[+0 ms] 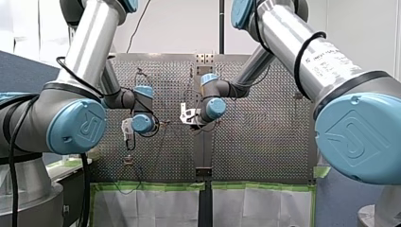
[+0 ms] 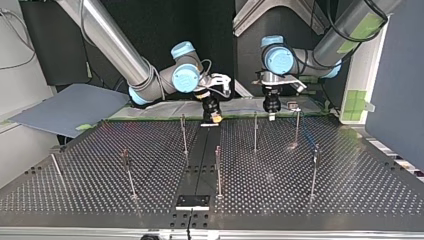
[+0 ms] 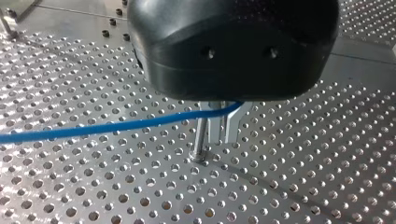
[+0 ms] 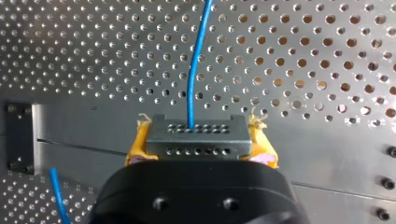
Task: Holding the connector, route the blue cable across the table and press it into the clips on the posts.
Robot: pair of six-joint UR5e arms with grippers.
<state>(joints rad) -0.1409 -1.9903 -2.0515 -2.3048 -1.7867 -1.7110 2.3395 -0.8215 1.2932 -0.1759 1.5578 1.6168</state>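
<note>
In the right wrist view my right gripper (image 4: pixel 197 140) is shut on a dark grey connector (image 4: pixel 196 134), held between its yellow pads (image 4: pixel 135 151). The blue cable (image 4: pixel 194 65) leaves the connector and runs ahead over the perforated table. In the left wrist view my left gripper (image 3: pixel 220 139) has its metal fingers (image 3: pixel 232 125) shut on the blue cable (image 3: pixel 107 127), which trails off to one side. A thin post (image 3: pixel 200 137) stands right beside those fingers. In the top view my right gripper (image 2: pixel 214 118) and my left gripper (image 2: pixel 270 115) hang side by side near the table's far edge.
Several thin posts stand on the table in the top view, among them a post (image 2: pixel 184 132), a post (image 2: pixel 255 131) and one topped by a clip (image 2: pixel 296 107). A dark centre rail (image 2: pixel 200 160) divides the plate. A second stretch of cable (image 4: pixel 58 196) lies beside my right gripper.
</note>
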